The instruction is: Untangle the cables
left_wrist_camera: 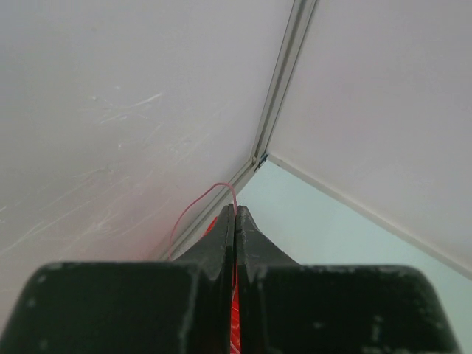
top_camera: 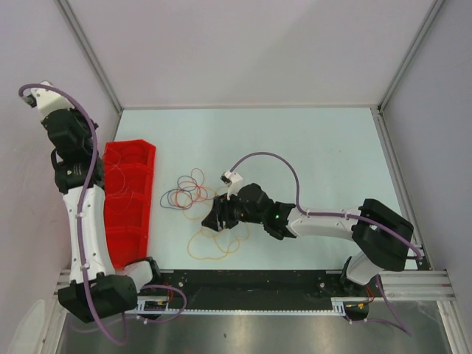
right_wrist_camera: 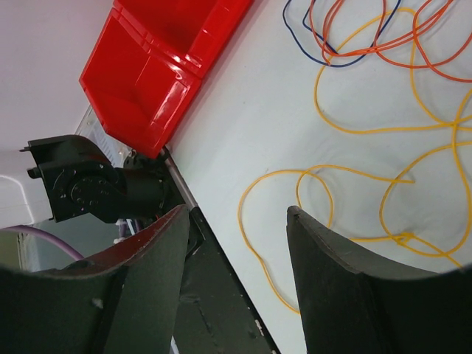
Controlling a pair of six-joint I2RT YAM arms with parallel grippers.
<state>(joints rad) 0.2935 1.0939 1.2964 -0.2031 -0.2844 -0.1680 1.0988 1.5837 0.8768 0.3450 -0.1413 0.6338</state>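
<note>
right gripper (right_wrist_camera: 237, 221) hangs open over the yellow loops (top_camera: 214, 247) at the near side of the cables (top_camera: 193, 193), which lie tangled on the table (top_camera: 324, 147) beside a red bin (top_camera: 129, 193). further back on the left, the left gripper (left_wrist_camera: 235, 214) is up by the wall (left_wrist_camera: 110, 110), pinched shut on a thin red wire (left_wrist_camera: 221, 184).

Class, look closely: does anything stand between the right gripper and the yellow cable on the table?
Nothing visible does. The right gripper, jaws open, hangs over the yellow cable, which lies loose on the table.
</note>
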